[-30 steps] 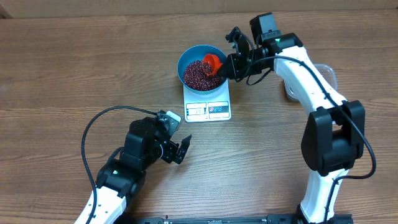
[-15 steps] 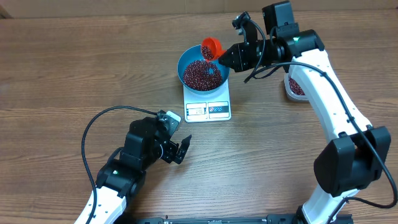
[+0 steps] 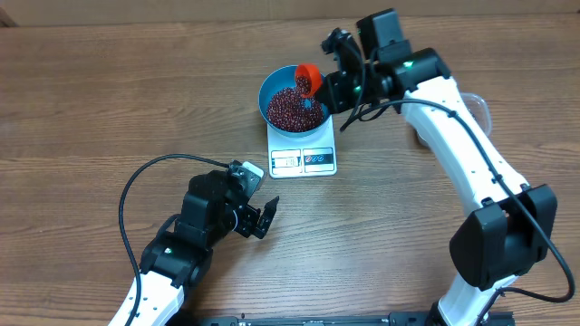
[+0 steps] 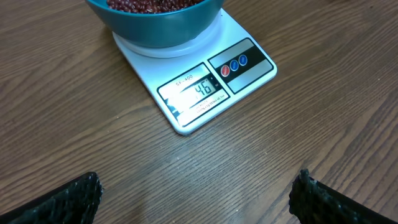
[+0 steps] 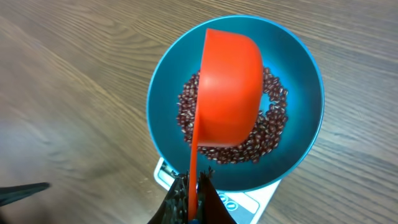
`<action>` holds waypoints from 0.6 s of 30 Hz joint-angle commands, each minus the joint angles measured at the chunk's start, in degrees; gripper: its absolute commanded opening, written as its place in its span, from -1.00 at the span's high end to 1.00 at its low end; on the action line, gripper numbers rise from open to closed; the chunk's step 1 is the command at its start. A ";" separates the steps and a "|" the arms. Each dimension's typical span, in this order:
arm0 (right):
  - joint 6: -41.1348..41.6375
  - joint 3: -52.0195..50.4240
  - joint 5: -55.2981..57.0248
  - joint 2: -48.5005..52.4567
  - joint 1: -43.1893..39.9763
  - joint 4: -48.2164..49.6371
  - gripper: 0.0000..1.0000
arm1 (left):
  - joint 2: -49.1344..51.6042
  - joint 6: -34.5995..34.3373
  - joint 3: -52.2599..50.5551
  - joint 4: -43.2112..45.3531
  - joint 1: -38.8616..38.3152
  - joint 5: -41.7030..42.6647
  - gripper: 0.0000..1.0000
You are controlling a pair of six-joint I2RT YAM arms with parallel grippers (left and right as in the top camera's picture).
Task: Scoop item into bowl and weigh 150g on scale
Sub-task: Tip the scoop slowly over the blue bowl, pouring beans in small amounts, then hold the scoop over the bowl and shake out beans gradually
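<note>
Clearly the pouring step is in hand: the right gripper [image 5: 193,200], jaws pinching the handle, holds the orange scoop [image 5: 230,87] tipped mouth-down over the blue bowl [image 5: 166,93]. The bowl sits on the scale [image 4: 146,65] at the far middle of the table [image 3: 109,91]. Beans [image 5: 267,134] cover the bowl's floor. The display [image 4: 199,88] seems to read 46, well short of 150, so the next move is probably to lift clear and fetch another load. The left gripper [image 3: 263,219] rests near, jaws spread, empty.
</note>
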 commanded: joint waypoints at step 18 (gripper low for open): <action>-1.25 1.49 8.61 -1.11 2.56 0.39 0.93 | 0.09 -0.13 -0.39 0.22 -0.11 0.44 -0.99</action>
